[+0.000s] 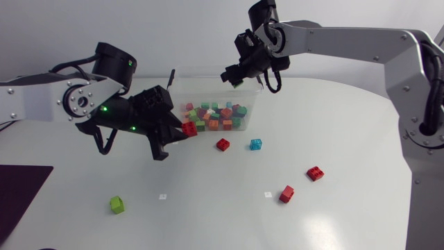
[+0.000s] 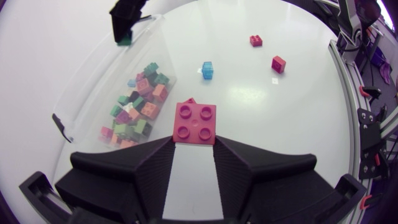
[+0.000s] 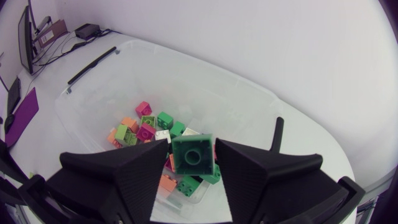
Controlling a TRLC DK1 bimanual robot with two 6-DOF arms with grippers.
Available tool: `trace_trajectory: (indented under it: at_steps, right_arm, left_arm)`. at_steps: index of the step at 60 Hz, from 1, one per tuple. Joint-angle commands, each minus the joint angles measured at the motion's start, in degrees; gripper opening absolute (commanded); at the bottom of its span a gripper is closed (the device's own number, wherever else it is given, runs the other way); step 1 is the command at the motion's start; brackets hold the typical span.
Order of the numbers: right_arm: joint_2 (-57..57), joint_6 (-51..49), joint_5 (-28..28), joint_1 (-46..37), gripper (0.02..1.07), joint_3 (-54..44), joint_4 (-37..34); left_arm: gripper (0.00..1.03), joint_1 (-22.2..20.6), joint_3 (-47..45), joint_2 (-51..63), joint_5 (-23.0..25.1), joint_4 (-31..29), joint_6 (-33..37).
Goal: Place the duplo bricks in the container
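Observation:
A clear container (image 1: 208, 75) at the table's back middle holds several mixed duplo bricks. My right gripper (image 1: 234, 78) hangs over its far right corner, shut on a green brick (image 3: 193, 155) that sits between its fingertips above the pile; the container wall (image 3: 205, 74) lies beneath. My left gripper (image 1: 182, 132) hovers just left of the container's front, shut on a red brick (image 2: 194, 123), with the container (image 2: 93, 68) ahead and to one side. The right gripper (image 2: 124, 25) also shows over the far rim in the left wrist view.
Loose bricks lie in front of the container: a red one (image 1: 223, 144), a blue one (image 1: 255, 144), two more red ones (image 1: 315, 173) (image 1: 286, 194) and a green one (image 1: 116, 204) at the front left. A dark mat (image 1: 21, 194) covers the front-left corner.

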Motion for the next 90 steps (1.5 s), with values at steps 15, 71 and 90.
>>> trace_trajectory:
  at_steps: [15,71,90]
  right_arm:
    - [-5.56,1.73,0.85,0.61,0.97,-1.47,-2.39]
    - [-43.17,-3.02,0.93,-5.89,0.98,-56.05,-1.25]
    - [-44.93,-5.48,1.64,-12.66,0.98,-63.08,-3.18]
  left_arm:
    - [0.29,2.81,12.05,5.52,0.11,1.95,-3.43]
    - [0.3,5.71,42.64,31.09,-3.94,2.83,-9.94]
    - [0.98,5.71,45.1,32.85,-6.05,1.78,-10.29]
